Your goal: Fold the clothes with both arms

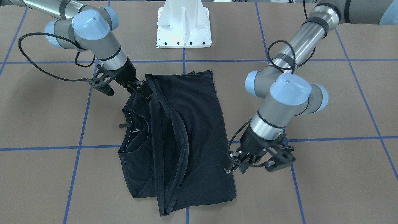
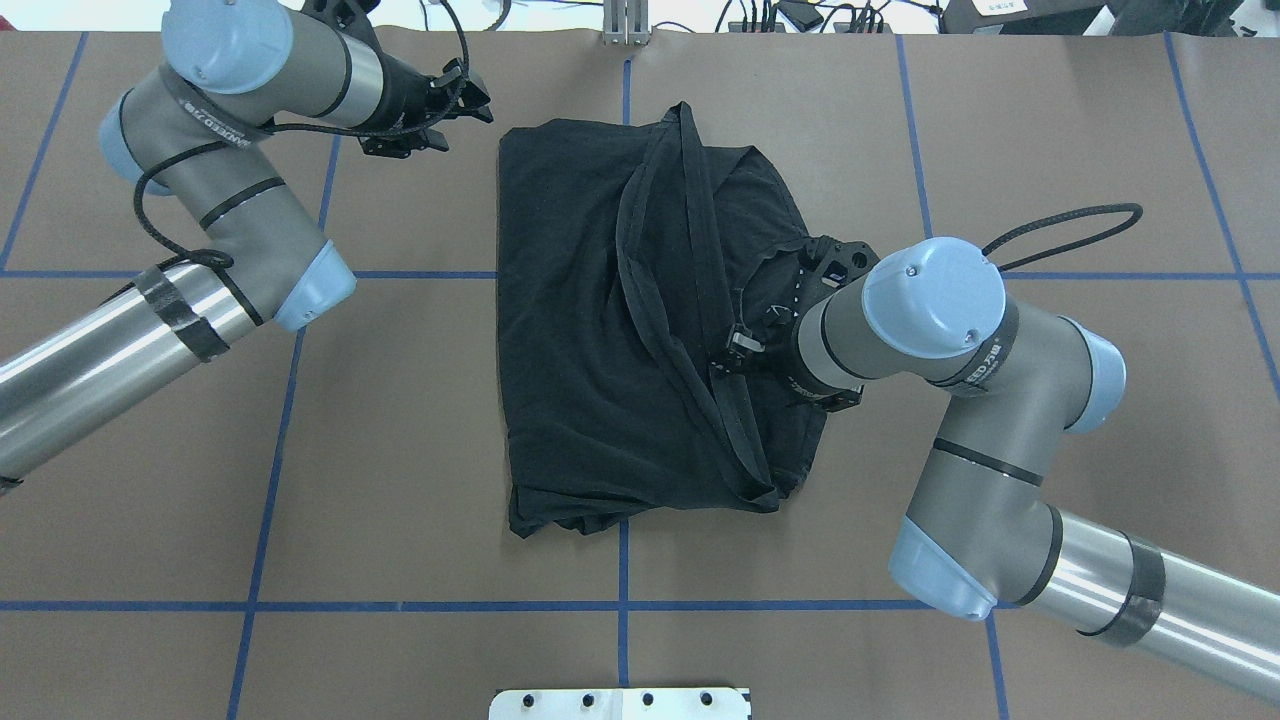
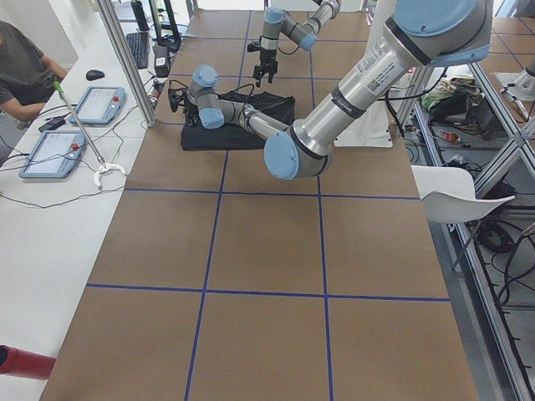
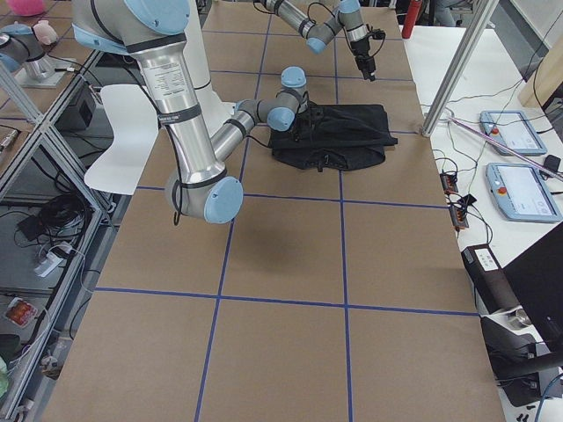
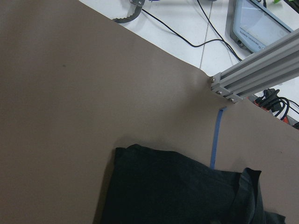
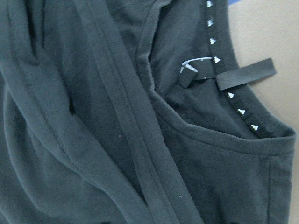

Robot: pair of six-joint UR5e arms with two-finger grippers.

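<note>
A robotics lab: aluminium frame post point(image 4: 460, 70), teach pendants point(image 4: 521, 189), blue-taped grid table point(image 2: 400, 400).

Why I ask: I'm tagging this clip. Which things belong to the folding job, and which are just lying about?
Belong to the job: black T-shirt; left gripper; right gripper; brown table it lies on.

Just lying about: white pedestal base; touchscreen pendant; grabber stick; keyboard; white shell of the robot's stand.

Black T-shirt point(image 1: 192, 124), brown blue-gridded table point(image 1: 46, 109).
</note>
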